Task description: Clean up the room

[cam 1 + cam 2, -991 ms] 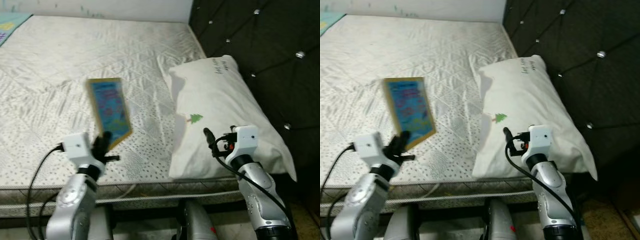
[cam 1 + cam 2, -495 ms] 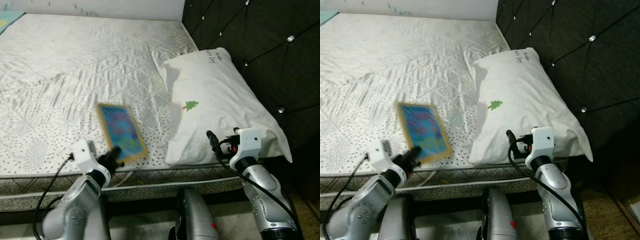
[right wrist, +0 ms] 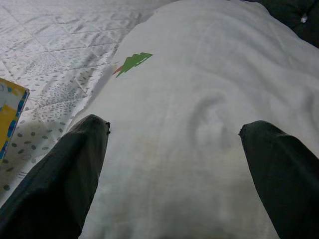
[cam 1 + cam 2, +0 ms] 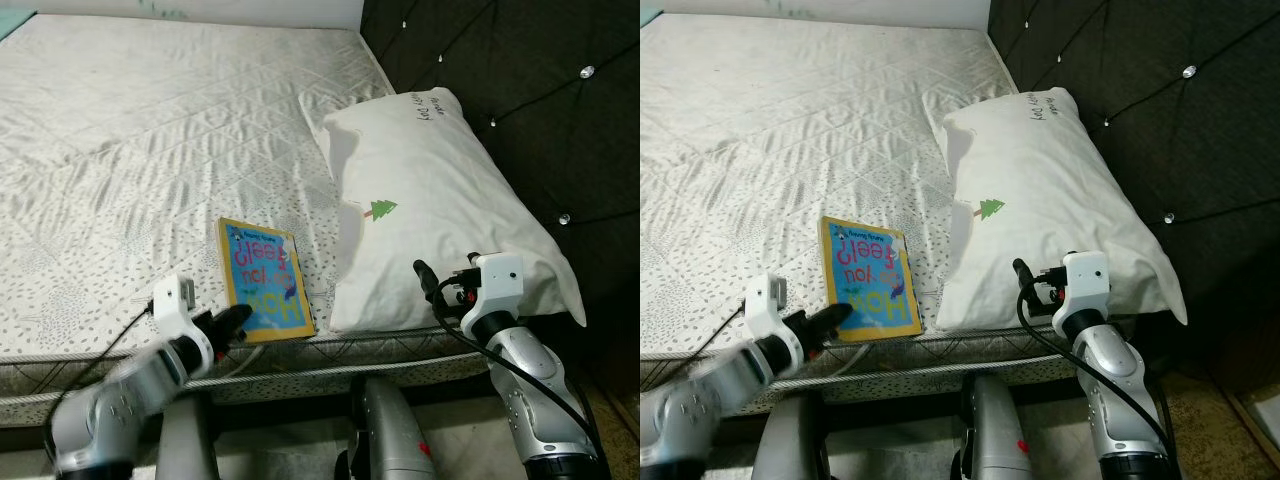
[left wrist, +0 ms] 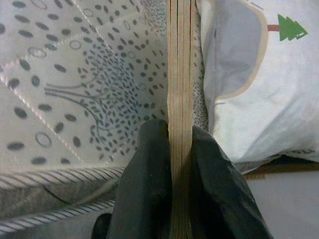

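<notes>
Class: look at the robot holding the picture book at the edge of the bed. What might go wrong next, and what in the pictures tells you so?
1. The left gripper pinches the book only at its near edge, close to the mattress edge; released carelessly, it may slide off to the floor.
2. The book is held right beside the pillow; pushing it sideways may nudge or crease the pillow.
3. The right gripper hovers open over the pillow and may press into it.

Children's book (image 4: 264, 279), blue cover with yellow border and pink lettering, is held tilted above the bed near the mattress's front edge, just beside the pillow, its near corner sitting pinched between black fingers.
</notes>
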Available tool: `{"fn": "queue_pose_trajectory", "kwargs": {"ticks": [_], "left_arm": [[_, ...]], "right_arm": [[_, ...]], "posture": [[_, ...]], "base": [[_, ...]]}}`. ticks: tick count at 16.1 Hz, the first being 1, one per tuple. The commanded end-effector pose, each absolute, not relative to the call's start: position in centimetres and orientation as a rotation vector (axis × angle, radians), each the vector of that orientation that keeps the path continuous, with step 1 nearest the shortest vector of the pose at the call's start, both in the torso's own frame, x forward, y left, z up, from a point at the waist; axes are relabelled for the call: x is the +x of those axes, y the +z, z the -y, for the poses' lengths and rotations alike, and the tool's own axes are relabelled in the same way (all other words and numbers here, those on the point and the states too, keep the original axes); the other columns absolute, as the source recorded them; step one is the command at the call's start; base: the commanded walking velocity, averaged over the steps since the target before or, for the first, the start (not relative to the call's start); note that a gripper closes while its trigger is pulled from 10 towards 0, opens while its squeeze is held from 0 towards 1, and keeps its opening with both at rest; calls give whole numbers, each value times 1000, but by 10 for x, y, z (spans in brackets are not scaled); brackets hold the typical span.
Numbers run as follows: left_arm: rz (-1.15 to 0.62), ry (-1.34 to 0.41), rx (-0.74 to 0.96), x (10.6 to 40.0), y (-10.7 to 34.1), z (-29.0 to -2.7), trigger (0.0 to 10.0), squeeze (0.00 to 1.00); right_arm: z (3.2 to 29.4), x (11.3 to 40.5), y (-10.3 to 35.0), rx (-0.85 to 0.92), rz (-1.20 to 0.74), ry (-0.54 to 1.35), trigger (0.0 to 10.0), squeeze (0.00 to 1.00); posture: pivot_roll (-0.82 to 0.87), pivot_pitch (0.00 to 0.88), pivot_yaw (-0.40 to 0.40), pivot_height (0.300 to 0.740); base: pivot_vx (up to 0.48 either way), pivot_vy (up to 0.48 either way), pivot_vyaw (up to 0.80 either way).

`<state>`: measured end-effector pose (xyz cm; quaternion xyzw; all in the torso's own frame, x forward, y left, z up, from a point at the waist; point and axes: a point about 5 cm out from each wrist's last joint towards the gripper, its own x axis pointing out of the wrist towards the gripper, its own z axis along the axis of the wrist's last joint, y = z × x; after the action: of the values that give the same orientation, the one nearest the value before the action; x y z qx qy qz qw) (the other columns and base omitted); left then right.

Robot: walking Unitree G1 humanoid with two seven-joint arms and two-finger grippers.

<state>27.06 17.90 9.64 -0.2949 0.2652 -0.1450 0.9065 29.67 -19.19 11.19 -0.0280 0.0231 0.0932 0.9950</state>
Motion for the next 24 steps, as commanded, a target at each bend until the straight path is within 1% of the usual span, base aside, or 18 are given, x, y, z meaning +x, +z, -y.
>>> {"fn": "queue_pose_trajectory", "kwargs": {"ticks": [1,4,6,8,12,16,18,19,24], "left_arm": [[-553,-305,-613,273,96,-181,10000,0],[-585,-310,-583,291,90,-197,10000,0],[-600,-315,-575,303,84,-201,10000,0],[-593,-334,-589,314,85,-199,10000,0],[-613,-380,-601,335,80,-184,10000,0],[-640,-419,-614,341,78,-172,10000,0],[-651,-488,-636,341,79,-158,10000,0],[-676,-549,-659,339,78,-144,10000,0],[-692,-619,-743,337,80,-127,10000,0]], "right_arm": [[197,296,114,-71,-47,176,10000,0],[200,296,119,-83,-41,174,10000,0],[204,296,121,-94,-39,171,10000,0],[205,295,123,-100,-36,170,10000,0],[204,297,127,-107,-30,177,10000,0],[207,297,130,-120,-22,172,10000,0],[209,296,130,-123,-22,167,10000,0],[206,296,129,-122,-24,172,10000,0],[204,299,129,-121,-24,182,10000,0]], "posture": [[-100,112,-121,539],[-126,110,-129,539],[-145,106,-133,539],[-155,102,-139,539],[-169,94,-143,539],[-186,91,-138,539],[-184,91,-137,539],[-180,90,-139,539],[-173,92,-140,539]], "base": [[0,0,0],[0,0,0],[0,0,0],[0,0,0],[0,0,0],[0,0,0],[0,0,0],[0,0,0],[0,0,0]]}}
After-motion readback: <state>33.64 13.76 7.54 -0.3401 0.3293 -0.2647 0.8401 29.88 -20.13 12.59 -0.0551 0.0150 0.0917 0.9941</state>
